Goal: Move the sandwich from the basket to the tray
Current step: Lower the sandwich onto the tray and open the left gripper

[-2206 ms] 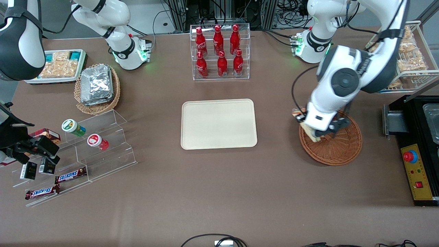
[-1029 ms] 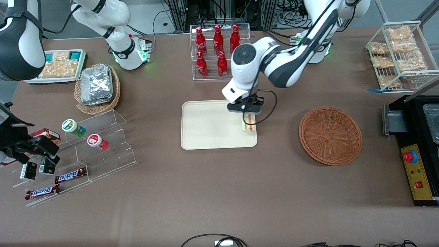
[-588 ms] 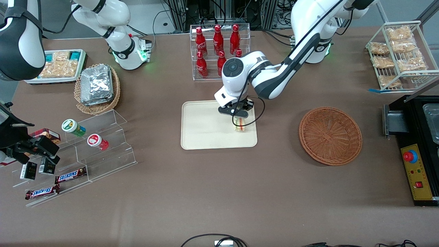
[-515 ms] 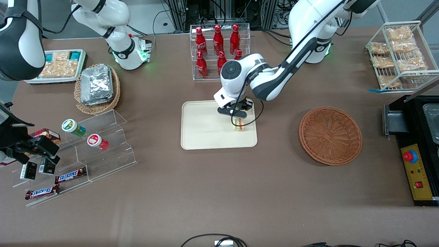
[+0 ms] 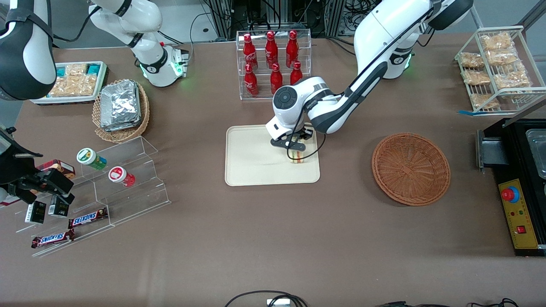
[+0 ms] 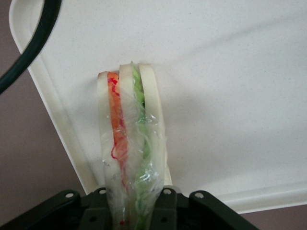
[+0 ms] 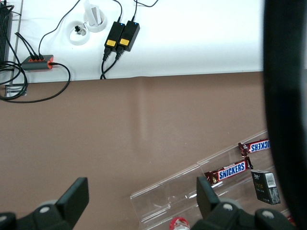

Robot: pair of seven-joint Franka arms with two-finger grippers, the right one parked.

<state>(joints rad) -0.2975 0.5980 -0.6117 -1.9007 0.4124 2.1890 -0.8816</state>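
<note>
The gripper (image 5: 296, 150), over the tray (image 5: 251, 166), is mostly hidden under the arm's wrist. In the wrist view its fingertips are cut off by the frame, and so is the sandwich's (image 6: 129, 158) held end and much of the tray.

Place: a robotics lab dressed as a mock snack counter.
Lab signs: two arm bases (image 5: 162, 68) bolted to the brown table (image 5: 273, 238); cable bundles (image 5: 358, 8) along the frame's top edge; an emergency-stop box (image 5: 518, 213) at the working arm's end.
Shop signs: a clear rack of red cola bottles (image 5: 274, 64) at top centre; Snickers bars (image 5: 87, 218) on acrylic steps.
Gripper: the gripper (image 5: 295, 149) hangs over the tray (image 5: 256, 157), clamped on the sandwich (image 5: 297, 157).
</note>
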